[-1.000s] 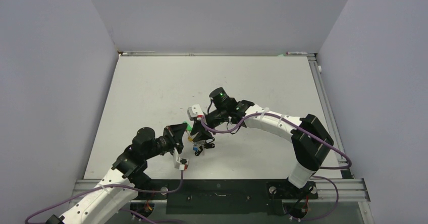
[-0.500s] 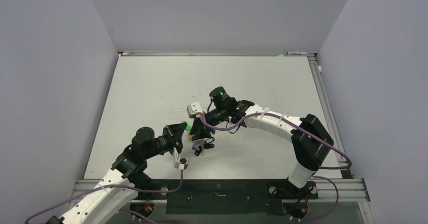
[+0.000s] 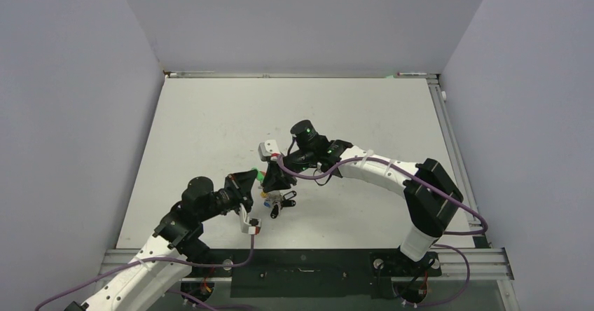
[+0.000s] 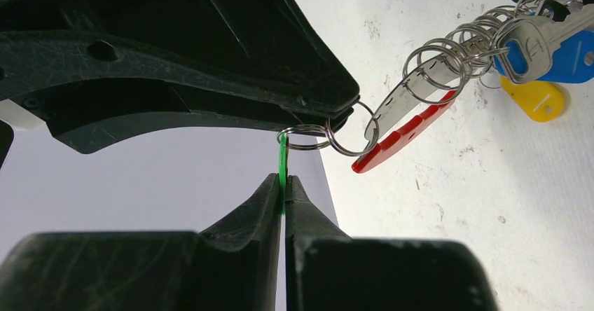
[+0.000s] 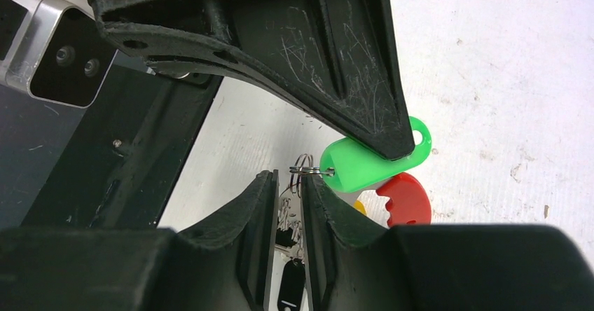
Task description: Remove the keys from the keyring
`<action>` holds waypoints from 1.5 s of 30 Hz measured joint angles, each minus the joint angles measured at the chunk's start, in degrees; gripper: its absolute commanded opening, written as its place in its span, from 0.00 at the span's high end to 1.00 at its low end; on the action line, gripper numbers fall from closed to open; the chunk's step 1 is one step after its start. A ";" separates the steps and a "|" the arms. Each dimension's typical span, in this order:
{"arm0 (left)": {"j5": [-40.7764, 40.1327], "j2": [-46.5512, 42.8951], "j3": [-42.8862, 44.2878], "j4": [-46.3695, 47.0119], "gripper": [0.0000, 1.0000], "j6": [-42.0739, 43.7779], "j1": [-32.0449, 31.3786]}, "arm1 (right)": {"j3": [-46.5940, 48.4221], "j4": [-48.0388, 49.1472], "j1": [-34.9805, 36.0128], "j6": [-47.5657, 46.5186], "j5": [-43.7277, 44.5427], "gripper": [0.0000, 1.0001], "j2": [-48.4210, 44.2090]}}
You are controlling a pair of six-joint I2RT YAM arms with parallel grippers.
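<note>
Pinching the green tag (image 4: 282, 158) edge-on, the left claw (image 4: 283, 179) is closed tight. The right claw (image 5: 288, 182) is narrowed onto the wire loops of the keyring (image 4: 392, 104), over the scuffed white tabletop (image 3: 210, 129) near its front middle, between pale lilac walls (image 3: 70, 115). Its grey strip and red arc (image 4: 396, 140) carry blue and yellow keys (image 4: 553, 55).

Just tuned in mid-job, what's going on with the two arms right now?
The left gripper has its fingers shut on the flat green plastic key tag, held edge-on. The right gripper is closing around the small steel split rings that link that tag to the grey crescent-shaped keyring with the red arc. The green tag is not off yet. The blue plastic key tag and the yellow plastic key tag also hang on the keyring.
</note>
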 measured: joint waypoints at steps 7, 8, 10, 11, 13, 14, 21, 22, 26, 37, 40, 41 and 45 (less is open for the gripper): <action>-0.35 -0.20 0.04 -0.46 1.00 -0.13 0.22 | -0.35 0.92 0.00 0.15 0.66 0.80 0.00; -0.37 -0.22 0.04 -0.52 1.00 -0.13 0.22 | -0.39 0.98 0.02 0.15 0.94 0.84 0.00; -0.31 -0.24 0.04 -0.70 1.00 -0.15 0.22 | -0.59 1.38 0.00 0.20 1.64 0.93 0.00; -0.22 -0.31 0.04 -0.81 1.00 -0.15 0.20 | -0.66 1.46 0.00 0.17 1.95 0.94 0.00; -0.20 -0.44 0.13 -1.03 1.00 -0.22 0.22 | -0.87 1.75 0.00 0.37 2.29 0.95 0.00; -0.20 -0.55 0.22 -1.27 1.00 -0.28 0.22 | -0.96 1.81 0.00 0.50 2.45 0.95 0.00; -0.79 -3.10 0.76 -4.15 1.00 -1.51 0.85 | -1.49 3.91 -1.97 2.56 2.49 0.95 -0.02; -0.76 -3.52 0.76 -4.70 1.00 -1.62 0.85 | -1.49 4.35 -2.49 2.99 2.45 0.95 -0.02; -0.85 -5.18 0.76 -7.50 1.00 -2.01 1.07 | -1.88 6.36 -3.78 5.44 1.66 0.95 -0.42; 0.28 -9.20 -0.22 -13.22 1.00 -0.85 1.05 | -7.15 18.32 -5.64 19.39 -2.05 0.95 -0.55; 0.46 -9.07 -0.94 -13.14 1.00 -0.92 1.05 | -9.33 23.06 -5.79 24.02 -2.25 0.95 -0.55; 0.48 -8.94 -1.09 -13.05 1.00 -1.14 1.05 | -10.12 24.85 -5.90 25.75 -2.32 0.95 -0.55; 0.52 -7.45 -1.27 -12.41 0.98 -2.23 1.03 | -13.31 32.52 -6.19 33.00 -2.51 0.95 -0.55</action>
